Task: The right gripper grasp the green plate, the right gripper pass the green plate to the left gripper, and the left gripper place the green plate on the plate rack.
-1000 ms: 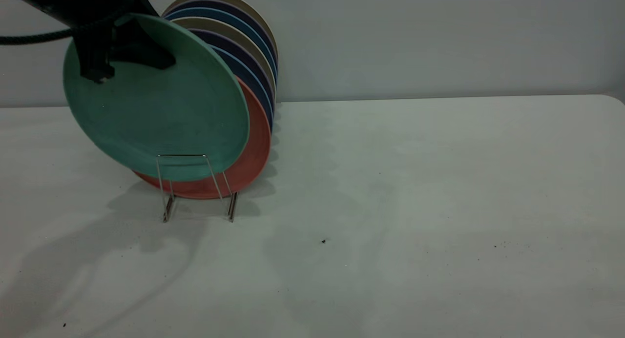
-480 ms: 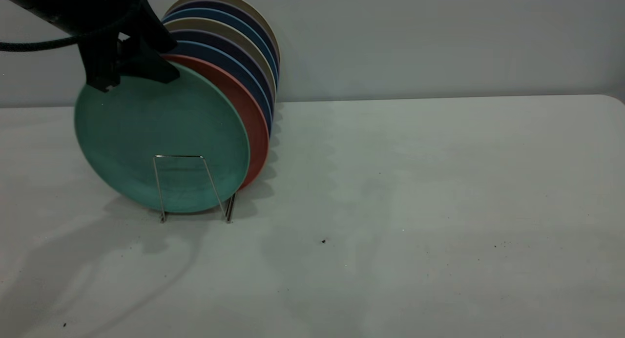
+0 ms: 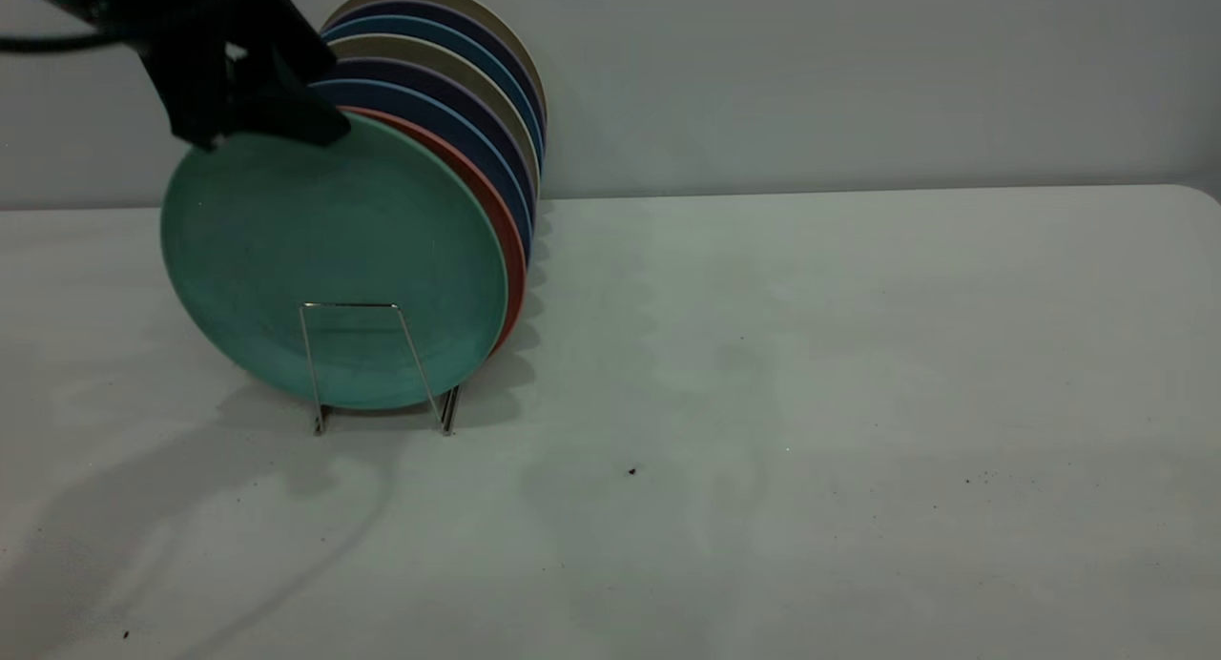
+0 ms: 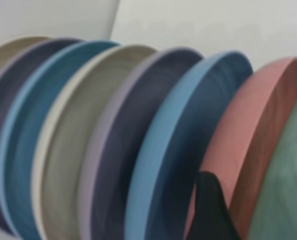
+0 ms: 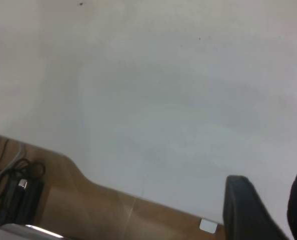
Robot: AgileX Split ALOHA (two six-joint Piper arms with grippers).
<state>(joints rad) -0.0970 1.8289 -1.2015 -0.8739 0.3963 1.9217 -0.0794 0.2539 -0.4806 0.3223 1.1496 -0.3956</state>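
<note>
The green plate (image 3: 329, 259) stands almost upright in the front slot of the rack (image 3: 377, 369), directly under the left gripper (image 3: 258, 126). Its lower edge sits behind the front wire loop, and its back leans toward the pink plate (image 3: 510, 259) just behind it. The left gripper is at the top rim of the green plate, with its black fingers (image 3: 286, 121) over the rim on the front side. In the left wrist view one black finger (image 4: 211, 210) is seen in front of the pink plate (image 4: 248, 135), by the blue plate. The gripper is open and no longer pinches the rim.

Behind the pink plate, farther from the left gripper, more plates stand in a row: blue plates (image 3: 458, 116) and beige plates (image 3: 439, 54), each one a little higher in the exterior view.

The right gripper (image 5: 266, 210) is well apart from the rack, above the table (image 5: 163, 100) near its edge. Its two fingers (image 5: 246, 207) are spread with a gap between them, and they hold nothing. The rack stands on the table (image 3: 811, 402).
</note>
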